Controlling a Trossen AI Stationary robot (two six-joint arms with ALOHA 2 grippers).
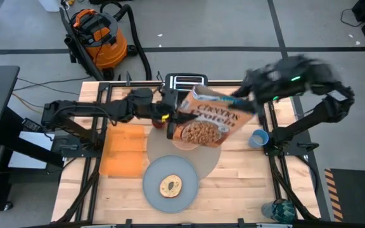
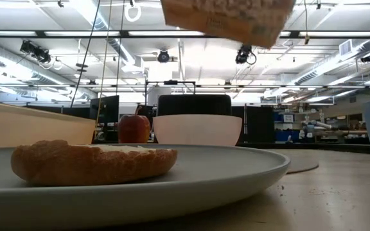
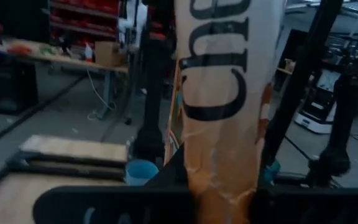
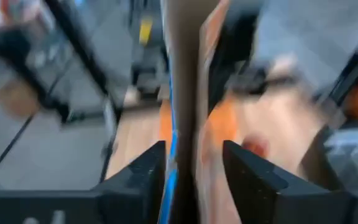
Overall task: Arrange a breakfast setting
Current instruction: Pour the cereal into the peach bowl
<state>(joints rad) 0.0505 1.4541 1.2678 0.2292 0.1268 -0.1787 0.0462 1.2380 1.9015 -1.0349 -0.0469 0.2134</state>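
An orange cereal box (image 1: 211,120) is held in the air over the grey placemat (image 1: 204,161), tilted; its lower edge shows at the top of the low view (image 2: 227,19). My left gripper (image 1: 168,117) is shut on its left end and my right gripper (image 1: 249,95) is opening at its far right end. The pale pink bowl (image 2: 196,130) and red apple (image 2: 133,128) stand beneath the box. The round bread (image 1: 170,185) lies on the grey-blue plate (image 1: 151,190). The orange container stands at the left. The blue cup (image 1: 258,138) stands at the right. No spoon shows. My left gripper pinches the box's narrow side panel (image 3: 219,180) between its two fingers, coming level from the table's left. The card is creased at the hold. The box is clear of the table. My right gripper has the box's thin edge (image 4: 185,143) between its two fingers (image 4: 145,171), coming from the table's far right side. The fingers lie across the edge. The box is lifted clear and tilted.
A black toaster (image 1: 185,81) stands at the table's far edge behind the bowl. Bare wood lies to the right of the plate, toward the near right corner (image 1: 246,183).
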